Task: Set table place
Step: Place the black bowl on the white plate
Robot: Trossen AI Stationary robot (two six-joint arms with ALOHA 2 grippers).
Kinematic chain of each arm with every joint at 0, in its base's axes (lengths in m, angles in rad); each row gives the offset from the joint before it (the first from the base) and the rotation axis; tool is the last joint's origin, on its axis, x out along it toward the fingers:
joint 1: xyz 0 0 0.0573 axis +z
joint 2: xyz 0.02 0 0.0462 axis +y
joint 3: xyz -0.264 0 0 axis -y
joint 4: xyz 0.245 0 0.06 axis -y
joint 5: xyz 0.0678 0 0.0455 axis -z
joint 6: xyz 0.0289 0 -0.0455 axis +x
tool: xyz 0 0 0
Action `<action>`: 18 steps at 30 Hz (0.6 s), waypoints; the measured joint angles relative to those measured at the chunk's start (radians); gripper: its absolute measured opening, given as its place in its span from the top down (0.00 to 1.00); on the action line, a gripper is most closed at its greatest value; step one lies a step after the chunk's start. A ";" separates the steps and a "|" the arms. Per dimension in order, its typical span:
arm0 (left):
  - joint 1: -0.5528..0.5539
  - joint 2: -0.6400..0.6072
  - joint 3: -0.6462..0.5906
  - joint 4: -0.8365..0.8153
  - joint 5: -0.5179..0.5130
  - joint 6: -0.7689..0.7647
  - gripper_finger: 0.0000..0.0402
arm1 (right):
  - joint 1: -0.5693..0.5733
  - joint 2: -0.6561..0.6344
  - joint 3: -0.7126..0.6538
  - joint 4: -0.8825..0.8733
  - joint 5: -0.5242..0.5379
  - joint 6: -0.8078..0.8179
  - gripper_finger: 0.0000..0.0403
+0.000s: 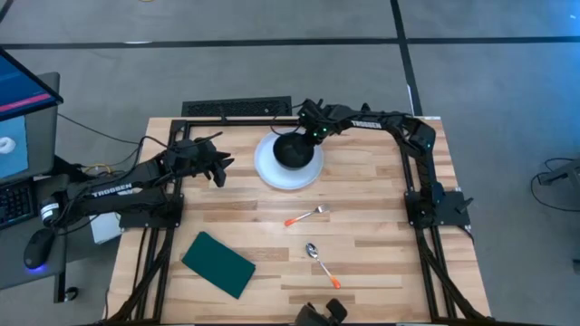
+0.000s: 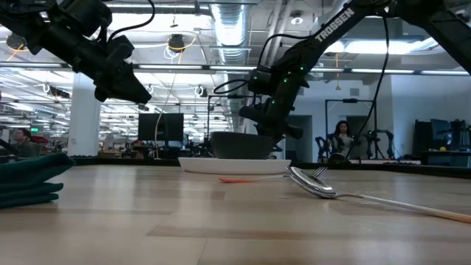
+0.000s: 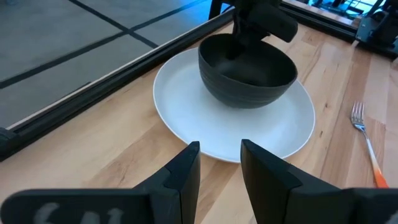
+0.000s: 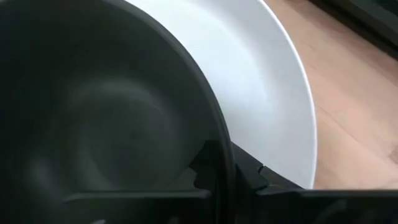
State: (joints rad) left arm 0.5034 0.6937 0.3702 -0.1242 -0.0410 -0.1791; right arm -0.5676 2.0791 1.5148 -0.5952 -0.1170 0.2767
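Pale planks of the worktop (image 1: 362,263) fill my overhead feed, edged by a thin black frame, with grey floor beyond. I see the white plate (image 1: 268,169) at the far middle of the worktop, and a black bowl (image 1: 296,150) sits on it, slightly toward the plate's far right. My right gripper (image 1: 313,134) reaches in from the far right and is at the bowl's far rim; the right wrist feed shows its jaws clamped across the bowl wall (image 4: 112,124), one inside and one outside. My left gripper (image 1: 220,169) hovers just left of the plate, above the worktop, its jaws narrow with a small gap and nothing between them; from the left wrist feed the fingers (image 3: 180,177) point at the plate's near edge. Nearer to me, a fork (image 1: 306,215) with an orange handle lies near the plate, and a spoon (image 1: 321,263), also orange-handled, lies nearer still. A dark green pad (image 1: 217,263) rests at the near left, well apart from the plate.
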 joint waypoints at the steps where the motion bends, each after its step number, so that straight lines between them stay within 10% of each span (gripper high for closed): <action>1: 0.000 0.000 0.000 0.000 0.000 0.000 0.74 | 0.002 -0.003 -0.001 -0.002 0.002 -0.001 0.89; 18: 0.000 0.000 0.000 0.001 0.000 0.000 0.74 | 0.025 -0.006 -0.001 0.013 -0.006 -0.028 0.87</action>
State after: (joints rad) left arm 0.5035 0.6939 0.3702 -0.1235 -0.0414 -0.1791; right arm -0.5431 2.0735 1.5143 -0.5824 -0.1234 0.2491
